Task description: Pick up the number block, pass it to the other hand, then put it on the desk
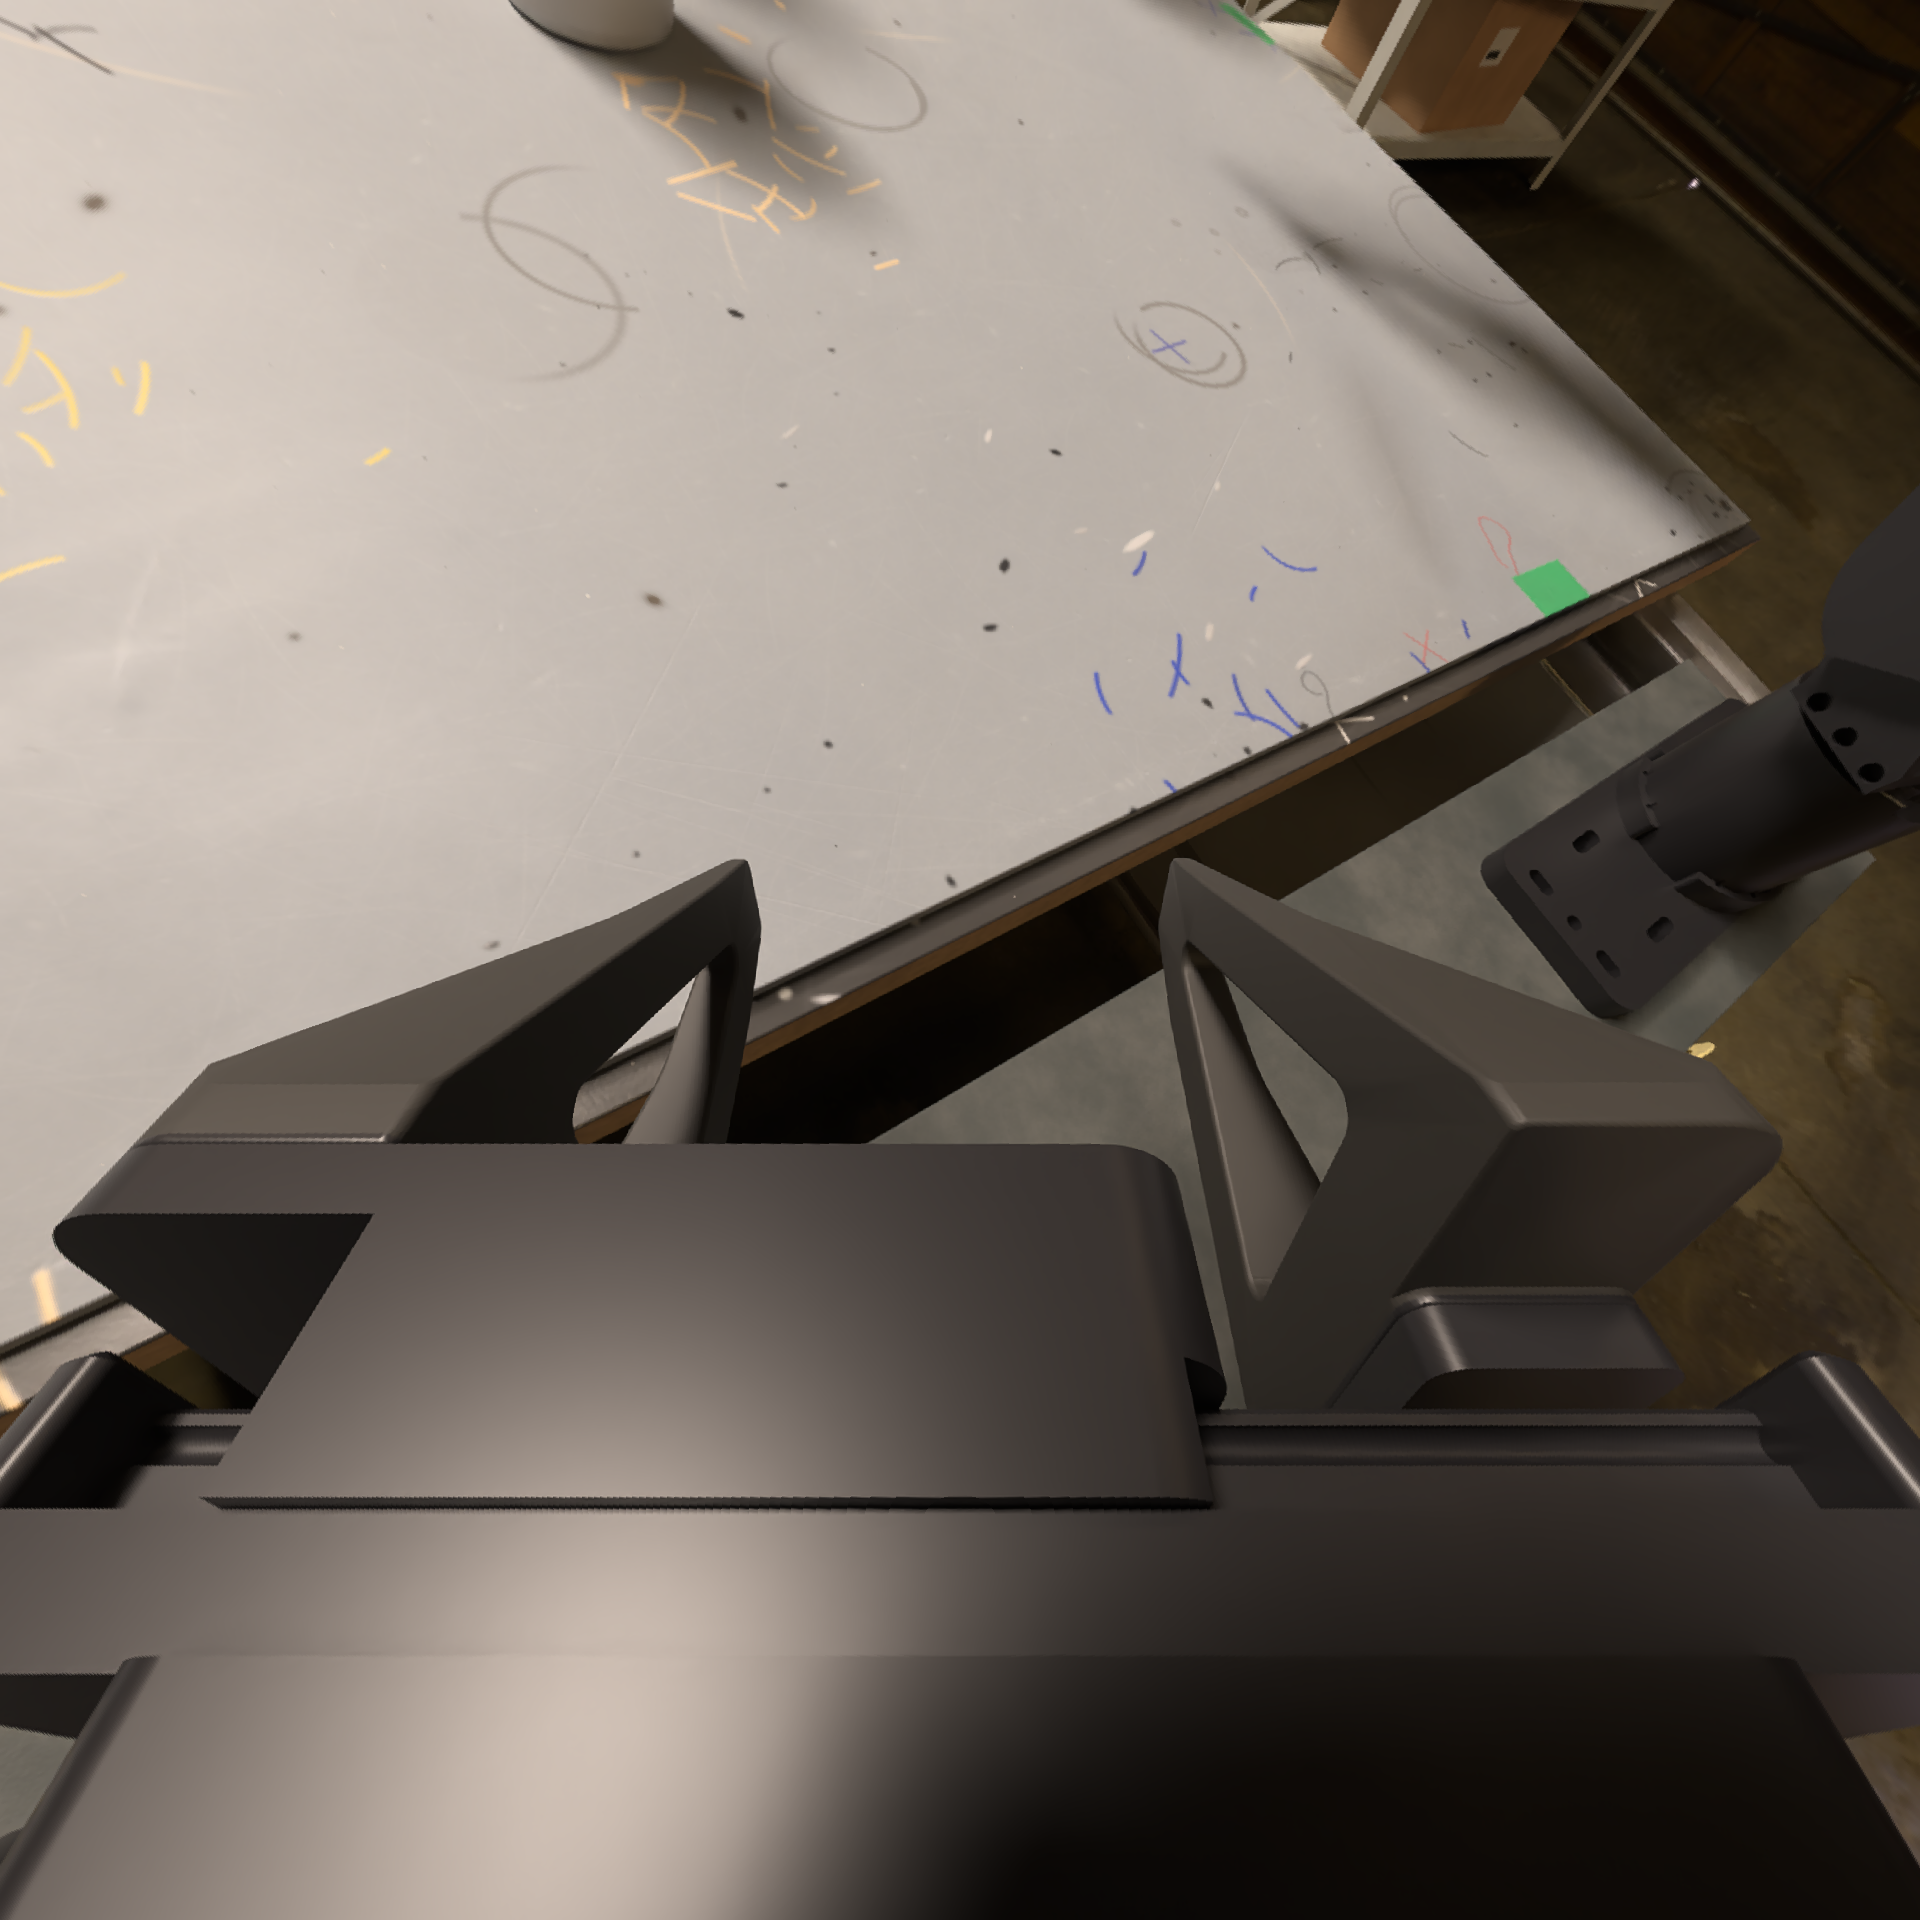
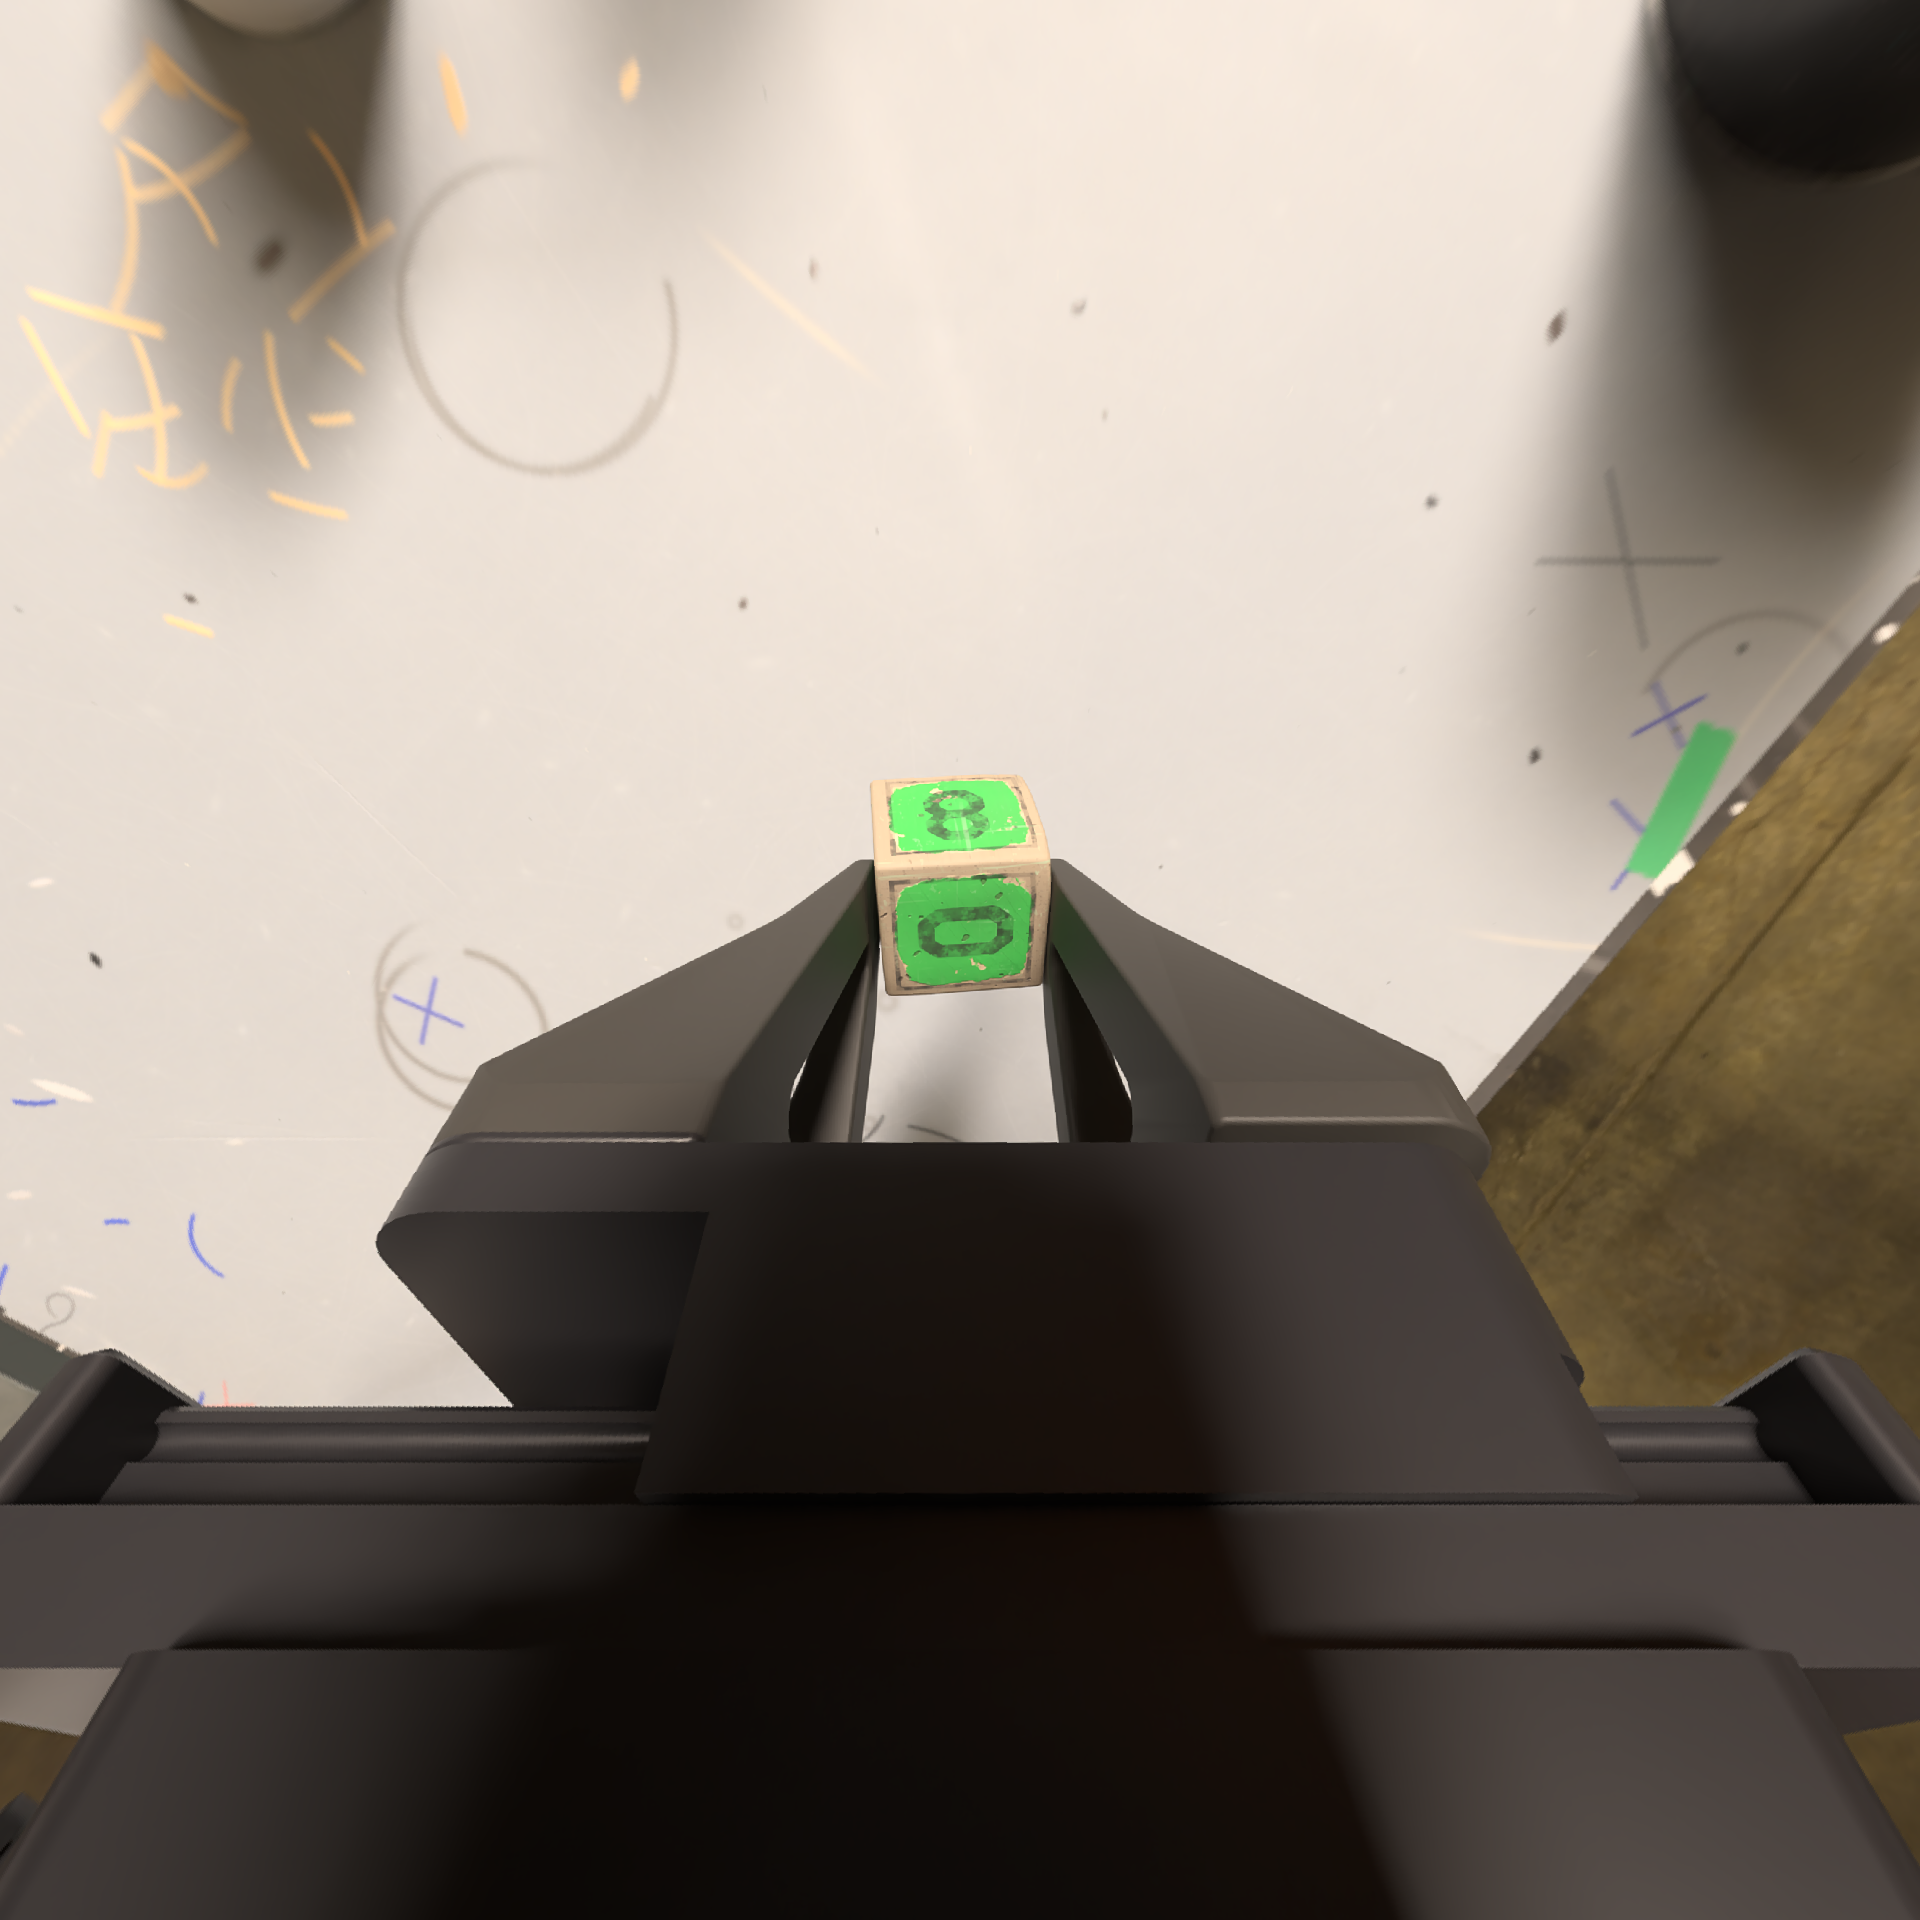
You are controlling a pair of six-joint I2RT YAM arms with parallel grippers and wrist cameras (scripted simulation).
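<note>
The number block point(image 2: 961, 888) is a small wooden cube with green faces. In the right wrist view it sits between the tips of my right gripper point(image 2: 961, 914), which is shut on it, above the pale scribbled desk point(image 2: 935, 520). I cannot tell whether the block touches the desk. My left gripper point(image 1: 956, 883) is open and empty, hanging over the desk's near edge point(image 1: 1143, 821). The block does not show in the left wrist view.
A white round object point(image 1: 597, 21) stands at the desk's far side. A dark round object point(image 2: 1808, 83) is at the top right of the right wrist view. The other arm's base point(image 1: 1704, 842) sits past the desk edge. A shelf with a cardboard box point(image 1: 1455, 62) stands beyond.
</note>
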